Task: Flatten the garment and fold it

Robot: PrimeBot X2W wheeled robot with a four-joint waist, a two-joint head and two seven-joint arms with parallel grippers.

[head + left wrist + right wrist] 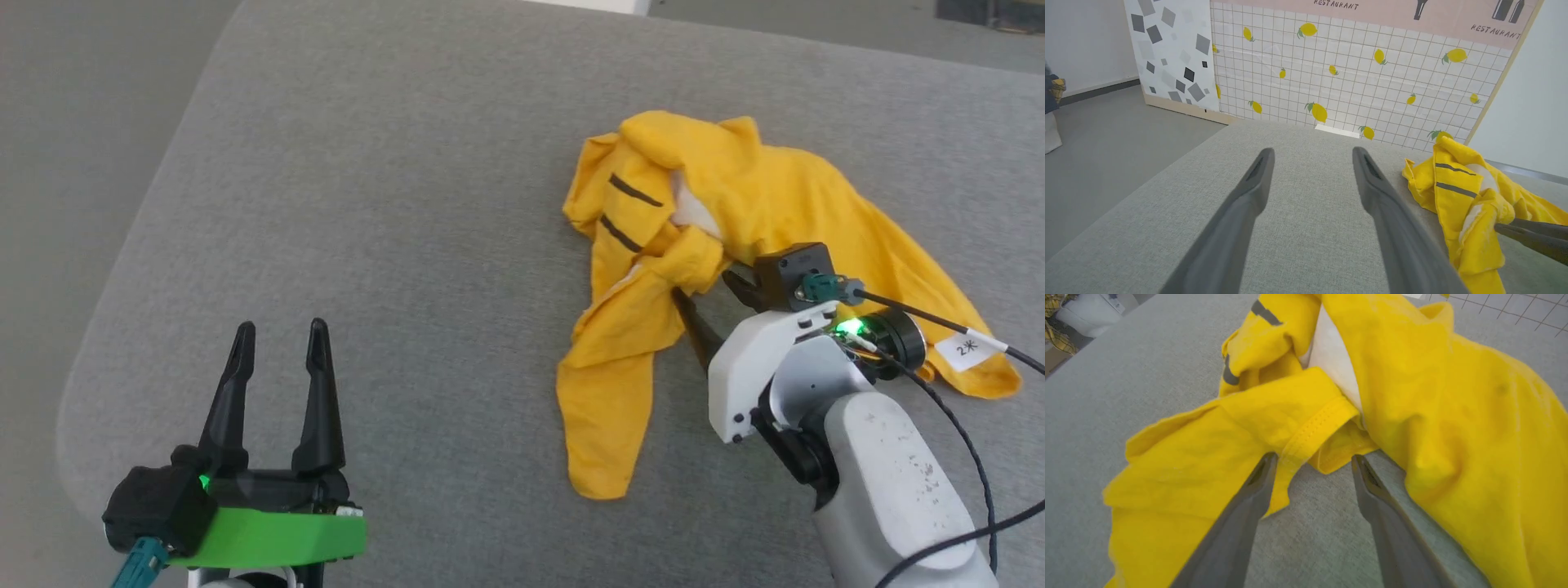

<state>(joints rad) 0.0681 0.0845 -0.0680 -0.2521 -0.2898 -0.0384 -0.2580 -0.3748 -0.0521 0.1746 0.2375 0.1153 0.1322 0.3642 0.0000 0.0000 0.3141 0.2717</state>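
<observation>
- At the right centre of the head view, the garment [784, 204] lies crumpled on the grey fabric-covered worktop [392, 245]. One lobe trails toward the bottom centre of the frame and another toward the right edge, so it has no single clean long axis yet. Black stripes and a white patch show at its upper left.
- The right gripper [704, 287] is at the heap's lower middle, and the cloth lies straight ahead of its fingers, up the frame. This arm is plainly the nearer one.
- In the right wrist view the right gripper [1314, 457] has its fingers apart. A stitched hem [1314, 428], probably a sleeve cuff, sits between the tips, touching the left one and not yet pinched. The head view shows that contact clear of the gripper's own housing.
- The left gripper [280, 325] hangs at the lower left, well apart from the cloth, fingers spread on nothing.
- The left wrist view shows the garment [1457, 192] to the right of its own fingers [1249, 192] and a lemon-print panel [1355, 73] beyond the worktop's far edge.
</observation>
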